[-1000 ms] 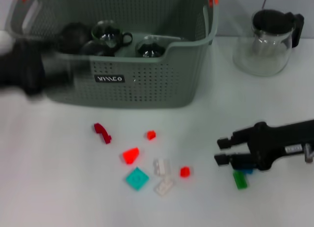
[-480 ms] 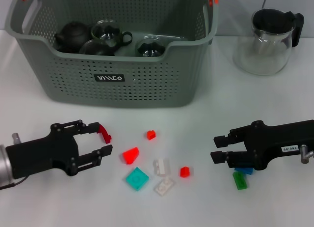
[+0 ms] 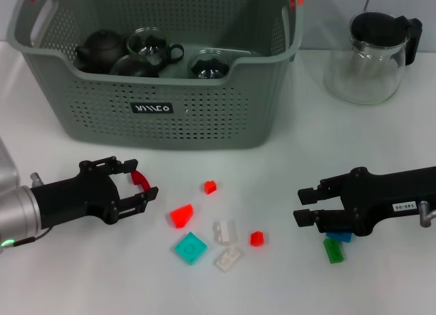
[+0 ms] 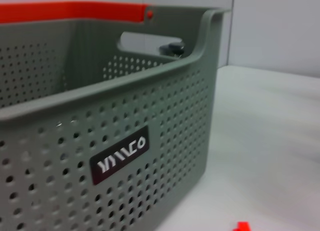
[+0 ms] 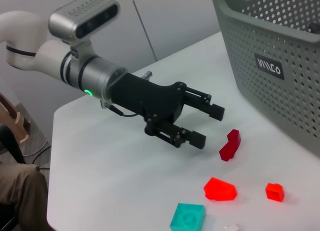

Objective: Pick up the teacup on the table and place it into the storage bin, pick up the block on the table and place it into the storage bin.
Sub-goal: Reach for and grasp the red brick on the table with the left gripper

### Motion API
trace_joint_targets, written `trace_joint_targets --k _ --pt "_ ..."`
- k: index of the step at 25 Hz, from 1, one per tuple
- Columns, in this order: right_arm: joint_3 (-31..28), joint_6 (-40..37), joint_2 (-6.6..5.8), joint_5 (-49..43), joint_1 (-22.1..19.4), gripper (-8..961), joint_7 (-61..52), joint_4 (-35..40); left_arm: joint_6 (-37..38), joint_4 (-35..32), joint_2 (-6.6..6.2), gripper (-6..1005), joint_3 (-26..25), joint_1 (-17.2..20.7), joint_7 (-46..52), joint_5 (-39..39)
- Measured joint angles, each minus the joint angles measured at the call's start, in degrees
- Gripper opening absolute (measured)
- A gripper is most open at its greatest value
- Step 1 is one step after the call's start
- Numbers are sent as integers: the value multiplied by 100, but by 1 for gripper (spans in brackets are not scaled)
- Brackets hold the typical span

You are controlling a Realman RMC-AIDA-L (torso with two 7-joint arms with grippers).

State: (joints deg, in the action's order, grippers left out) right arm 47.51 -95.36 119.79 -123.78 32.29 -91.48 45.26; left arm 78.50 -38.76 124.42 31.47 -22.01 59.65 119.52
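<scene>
1. The storage bin (image 3: 170, 76) is sitting at the far side of the white counter (image 3: 82, 274), and it's already holding a dark teapot (image 3: 99, 48) plus a couple of glass teacups (image 3: 153, 48).
2. The left end effector (image 3: 139, 180) is hovering low over the counter in front of the bin's left half, fingers spread wide with nothing gripped. A dark red curved block (image 3: 141, 179) is lying just beyond and below its fingertips; they're not touching it.
3. More loose blocks are scattered in front of the bin: a small red cube (image 3: 210, 187), a bigger red wedge (image 3: 181, 215), a teal square block (image 3: 190, 247), two white pieces (image 3: 225, 243), and another little red one (image 3: 257, 238).
4. The right end effector (image 3: 305, 206) is hanging in front of the bin's right corner, also open and empty, pointing toward the block pile.
5. A green block (image 3: 333, 249) and a blue block (image 3: 339, 236) are lying just under the right arm.
6. A glass pitcher (image 3: 371, 56) with a black lid is standing to the right of the bin.
</scene>
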Motion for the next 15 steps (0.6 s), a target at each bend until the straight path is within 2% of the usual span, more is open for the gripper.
trace_joint_targets --k 8,15 --pt "4 0 -13 0 5 462 -1 0 -669 190 14 756 328 -107 -51 -2" --pt "4 10 -18 -4 -38 463 -1 0 -880 299 21 831 373 -137 -301 -196"
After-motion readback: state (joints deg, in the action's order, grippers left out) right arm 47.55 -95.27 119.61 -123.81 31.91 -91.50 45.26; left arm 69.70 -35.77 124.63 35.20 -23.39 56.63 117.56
